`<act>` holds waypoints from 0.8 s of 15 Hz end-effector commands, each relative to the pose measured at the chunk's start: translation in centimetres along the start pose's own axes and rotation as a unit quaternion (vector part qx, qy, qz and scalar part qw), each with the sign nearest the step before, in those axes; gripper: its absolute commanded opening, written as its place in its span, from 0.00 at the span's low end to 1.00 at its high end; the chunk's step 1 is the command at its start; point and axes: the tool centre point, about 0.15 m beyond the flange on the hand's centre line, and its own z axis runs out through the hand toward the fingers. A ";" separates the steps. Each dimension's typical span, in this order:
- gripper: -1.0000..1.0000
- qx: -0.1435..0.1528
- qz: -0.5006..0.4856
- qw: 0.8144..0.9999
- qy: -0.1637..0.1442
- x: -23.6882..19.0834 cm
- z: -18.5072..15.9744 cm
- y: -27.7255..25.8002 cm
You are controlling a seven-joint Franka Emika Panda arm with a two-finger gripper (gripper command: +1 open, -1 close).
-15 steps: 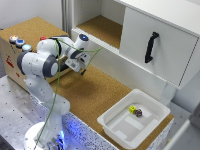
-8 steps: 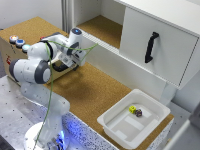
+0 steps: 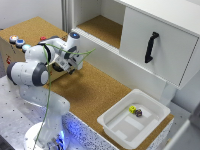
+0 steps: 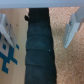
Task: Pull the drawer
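The gripper (image 4: 39, 29) is spreading wide around a dark strap (image 4: 39, 47), while a white tray (image 3: 131, 131) is sitting well apart, no writing legible.

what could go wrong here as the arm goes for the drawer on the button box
1. In the wrist view the fingers stand apart on either side of a dark bar; if that is the handle and they close off-centre, the grip may slip.
2. In the exterior view the arm hides the drawer front on the wooden box, so alignment can't be checked.
3. A green cable hangs beside the arm and might snag during the pull.
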 end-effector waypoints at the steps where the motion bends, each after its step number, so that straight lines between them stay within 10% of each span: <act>1: 0.00 0.038 -0.011 0.999 0.004 0.7 0.5 0.3; 12: 0.00 0.014 -0.028 0.999 0.006 2.2 -0.3 2.7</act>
